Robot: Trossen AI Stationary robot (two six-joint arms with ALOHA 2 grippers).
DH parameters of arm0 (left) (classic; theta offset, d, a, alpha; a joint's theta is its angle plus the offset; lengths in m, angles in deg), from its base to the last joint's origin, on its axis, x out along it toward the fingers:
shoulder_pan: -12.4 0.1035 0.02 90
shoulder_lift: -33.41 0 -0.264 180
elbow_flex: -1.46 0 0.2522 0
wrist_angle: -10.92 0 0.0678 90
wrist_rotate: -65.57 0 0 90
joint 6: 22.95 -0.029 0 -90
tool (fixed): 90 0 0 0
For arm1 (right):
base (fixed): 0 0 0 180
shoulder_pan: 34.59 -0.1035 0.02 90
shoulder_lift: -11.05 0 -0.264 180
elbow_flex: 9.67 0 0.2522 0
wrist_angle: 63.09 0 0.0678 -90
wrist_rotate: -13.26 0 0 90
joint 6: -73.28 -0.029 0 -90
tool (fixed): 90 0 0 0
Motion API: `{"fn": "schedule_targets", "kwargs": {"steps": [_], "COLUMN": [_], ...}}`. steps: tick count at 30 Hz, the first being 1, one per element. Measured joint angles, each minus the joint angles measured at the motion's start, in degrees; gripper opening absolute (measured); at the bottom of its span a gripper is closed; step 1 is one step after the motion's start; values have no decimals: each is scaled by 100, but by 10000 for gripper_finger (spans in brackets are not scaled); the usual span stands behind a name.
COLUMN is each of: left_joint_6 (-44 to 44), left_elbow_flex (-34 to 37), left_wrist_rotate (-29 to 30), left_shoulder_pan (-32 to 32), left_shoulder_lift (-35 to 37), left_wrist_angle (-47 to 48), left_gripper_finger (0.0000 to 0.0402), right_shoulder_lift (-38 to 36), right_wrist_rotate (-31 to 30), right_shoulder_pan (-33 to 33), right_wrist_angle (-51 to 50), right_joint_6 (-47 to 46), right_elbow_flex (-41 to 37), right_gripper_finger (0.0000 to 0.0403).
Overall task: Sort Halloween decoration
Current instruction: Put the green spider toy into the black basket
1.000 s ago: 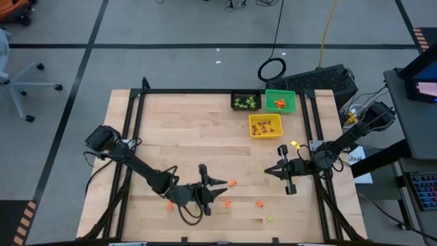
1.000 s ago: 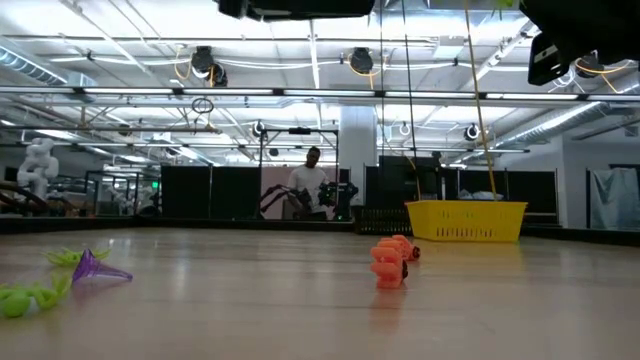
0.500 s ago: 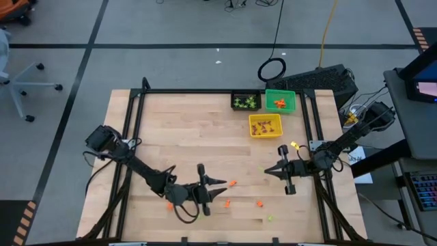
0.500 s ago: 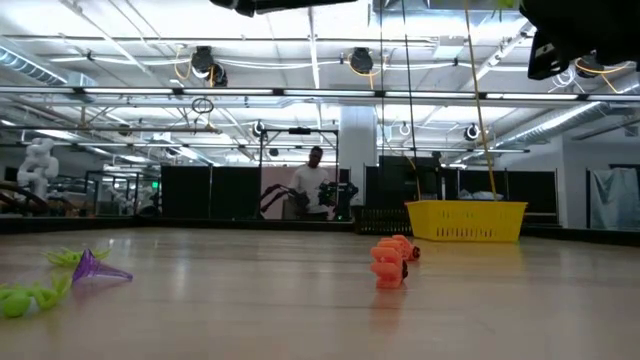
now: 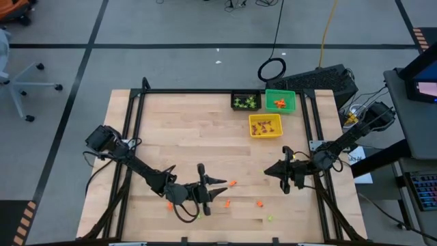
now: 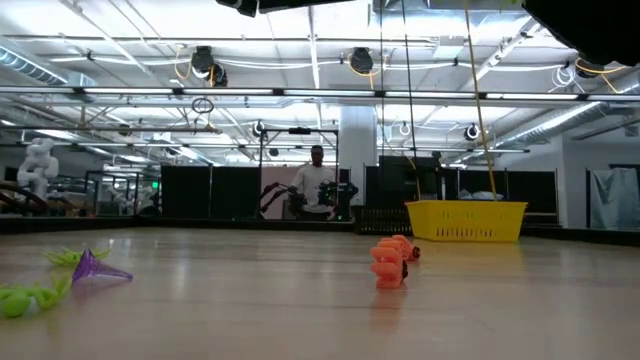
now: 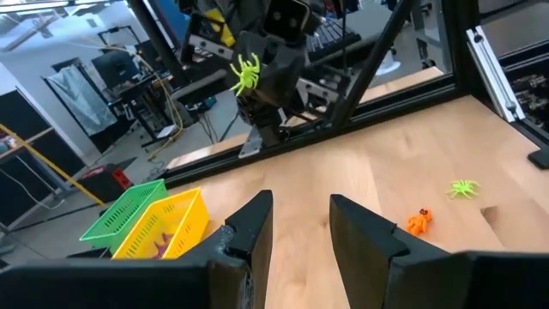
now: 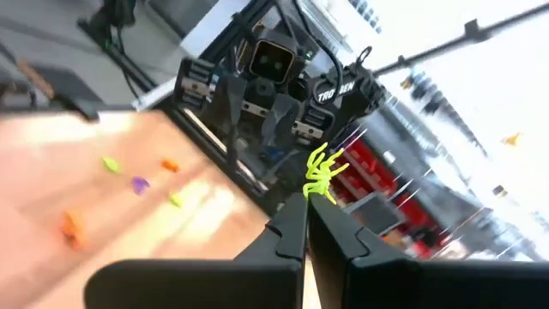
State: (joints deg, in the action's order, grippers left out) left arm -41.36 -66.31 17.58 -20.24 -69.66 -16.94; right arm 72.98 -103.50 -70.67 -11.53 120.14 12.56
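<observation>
Right pincer (image 8: 307,225) clenched on green spider (image 8: 321,174) by one leg; could slip before bins. Left pincer (image 7: 300,225) released, hovering over table (image 5: 184,143).

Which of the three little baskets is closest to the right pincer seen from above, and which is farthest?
From the right pincer, in the high view:
1. Yellow basket, straight up the table.
2. Green basket, behind the yellow one, far edge.
3. Black basket, beside the green one, toward the left arm's side.

A smooth pale wood table (image 5: 184,137) carries a yellow plastic mesh bin (image 5: 265,126) inside its black metal frame (image 5: 191,91).
</observation>
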Motion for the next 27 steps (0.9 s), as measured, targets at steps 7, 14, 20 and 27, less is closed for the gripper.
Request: {"fn": "schedule_targets", "kwargs": {"steps": [7, 14, 20, 27], "left_joint_6": [0, 0, 0, 5], "left_elbow_flex": [-1, -1, -3, -3], "left_wrist_rotate": [-2, -2, -2, -2], "left_shoulder_pan": [0, 0, 0, 0], "left_shoulder_lift": [0, 0, 0, 0], "left_wrist_angle": [4, 6, 8, 8], "left_gripper_finger": [115, 115, 115, 115], "right_shoulder_lift": [0, 0, 0, 2], "right_wrist_rotate": [2, 4, 4, 4], "right_shoulder_pan": [0, 0, 0, 0], "right_wrist_angle": [2, 0, 0, -50], "right_joint_6": [1324, 1183, 1049, 867], "right_elbow_flex": [0, 0, 0, 0], "right_gripper_finger": [0, 0, 0, 0]}}
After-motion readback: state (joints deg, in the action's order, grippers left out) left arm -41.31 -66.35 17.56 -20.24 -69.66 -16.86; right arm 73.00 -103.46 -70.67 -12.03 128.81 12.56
